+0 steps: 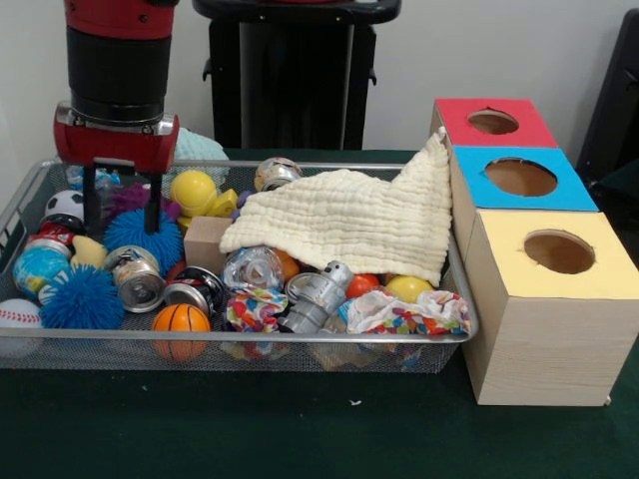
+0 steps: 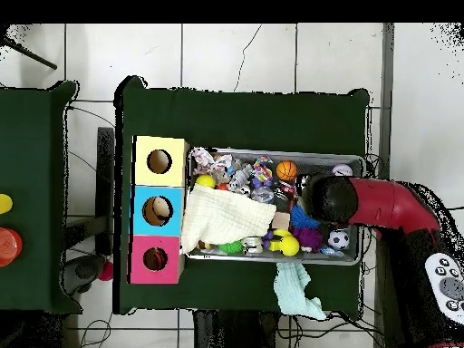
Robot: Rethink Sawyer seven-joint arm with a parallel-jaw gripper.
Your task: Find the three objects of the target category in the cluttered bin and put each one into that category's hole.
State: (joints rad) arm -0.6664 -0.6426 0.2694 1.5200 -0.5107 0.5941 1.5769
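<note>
The wire mesh bin [image 1: 250,337] stands on the green table, full of clutter, and also shows in the overhead view [image 2: 272,152]. My gripper [image 1: 121,228] is open and reaches down into the bin's left end in the front view. Its fingers [image 1: 152,205] straddle a purple spiky toy [image 1: 125,200], just above a blue spiky ball [image 1: 143,239]. A small pale yellow soft thing [image 1: 88,251] lies beside the left finger; I cannot tell what it is. No tiger plush shows. The red-surrounded hole [image 1: 492,122] is the farthest on the pale wooden box [image 1: 544,349]. In the overhead view [image 2: 155,259] the arm [image 2: 390,204] hides the gripper.
A cream cloth [image 1: 349,215] drapes over the bin's right half and leans on the box. Nearby lie a second blue spiky ball [image 1: 82,297], a basketball [image 1: 181,319], cans [image 1: 135,279], a yellow duck toy [image 1: 198,193] and a wooden block [image 1: 205,242]. A teal cloth [image 2: 294,290] lies outside the bin.
</note>
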